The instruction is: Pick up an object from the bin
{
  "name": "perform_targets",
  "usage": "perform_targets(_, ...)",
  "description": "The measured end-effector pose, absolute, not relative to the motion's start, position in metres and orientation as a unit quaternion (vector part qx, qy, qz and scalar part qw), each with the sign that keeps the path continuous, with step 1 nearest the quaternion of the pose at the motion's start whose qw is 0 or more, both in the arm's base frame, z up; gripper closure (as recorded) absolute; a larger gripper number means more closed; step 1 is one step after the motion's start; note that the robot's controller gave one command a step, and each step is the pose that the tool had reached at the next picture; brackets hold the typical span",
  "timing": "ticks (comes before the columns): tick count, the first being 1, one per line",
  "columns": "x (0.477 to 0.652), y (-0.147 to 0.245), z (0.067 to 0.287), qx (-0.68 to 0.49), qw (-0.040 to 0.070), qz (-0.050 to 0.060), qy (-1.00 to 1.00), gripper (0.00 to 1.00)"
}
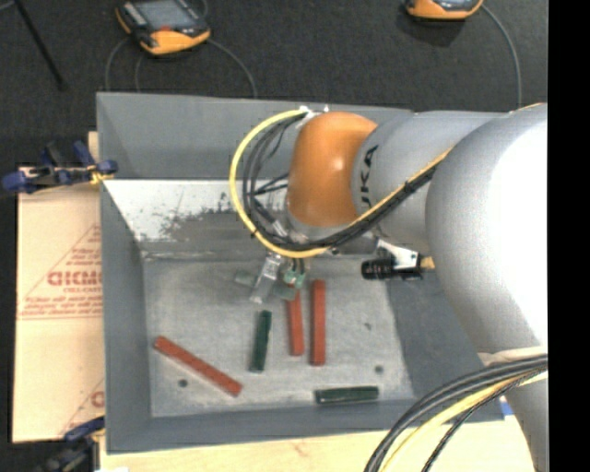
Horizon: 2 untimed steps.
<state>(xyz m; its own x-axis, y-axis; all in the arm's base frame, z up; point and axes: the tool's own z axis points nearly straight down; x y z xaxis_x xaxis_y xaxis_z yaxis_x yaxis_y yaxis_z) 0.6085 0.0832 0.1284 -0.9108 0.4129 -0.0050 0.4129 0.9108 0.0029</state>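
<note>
Camera view puts the pincer (279, 277) at the middle of the grey metal bin (124, 323). I cannot tell whether it is open or closed. It is over the top ends of a dark green flat stick (261, 340) and an orange-red flat stick (296, 324), and because they lie close, both could snag together.

A robotics lab: industrial arm (461, 184) over a grey metal bin (122, 304), cabled orange devices (161, 23) on dark floor (295, 55)

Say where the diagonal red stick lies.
The diagonal red stick lies lower left on the bin floor in the camera view, left of the central dark green stick.
</note>
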Motion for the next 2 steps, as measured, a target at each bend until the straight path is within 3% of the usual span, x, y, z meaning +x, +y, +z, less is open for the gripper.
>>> perform_targets(2,0.6086,0.0828,0.1433,0.211,0.002,0.001,0.978,1.00)
